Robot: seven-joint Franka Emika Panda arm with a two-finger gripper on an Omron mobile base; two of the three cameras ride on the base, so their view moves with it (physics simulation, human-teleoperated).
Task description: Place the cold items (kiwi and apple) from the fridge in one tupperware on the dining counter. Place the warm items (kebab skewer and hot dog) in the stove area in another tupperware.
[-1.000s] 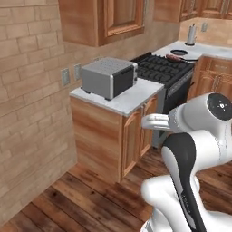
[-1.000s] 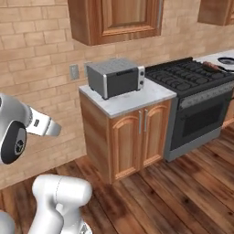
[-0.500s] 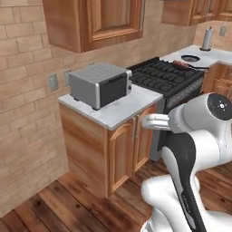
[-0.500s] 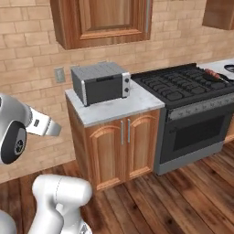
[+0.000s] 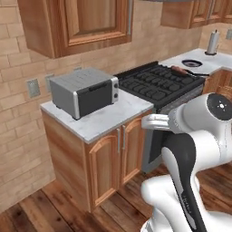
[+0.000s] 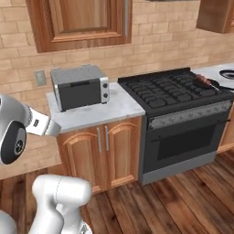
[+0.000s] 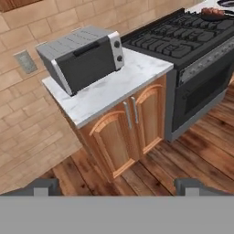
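On the far right of the black stove (image 5: 158,84) lies a reddish-brown elongated food item (image 5: 179,70) (image 6: 203,81) (image 7: 211,13); I cannot tell whether it is the hot dog or the kebab skewer. My gripper (image 7: 116,189) is open and holds nothing. Its dark fingertips (image 7: 43,186) stand wide apart at the bottom of the hand view, well back from the cabinet and high over the wooden floor. The kiwi, apple, fridge and tupperware are out of view.
A grey toaster oven (image 5: 84,93) (image 6: 80,87) stands on a marble-topped wooden cabinet (image 7: 114,87) left of the stove. A dark pan (image 5: 190,63) (image 6: 227,73) and a paper towel roll (image 5: 213,41) sit on the counter beyond the stove. Brick wall and upper cabinets (image 6: 82,20) stand behind.
The whole picture has shifted left in both base views, so the camera has moved: the stove now sits nearer the middle and looks closer. The gripper stays open.
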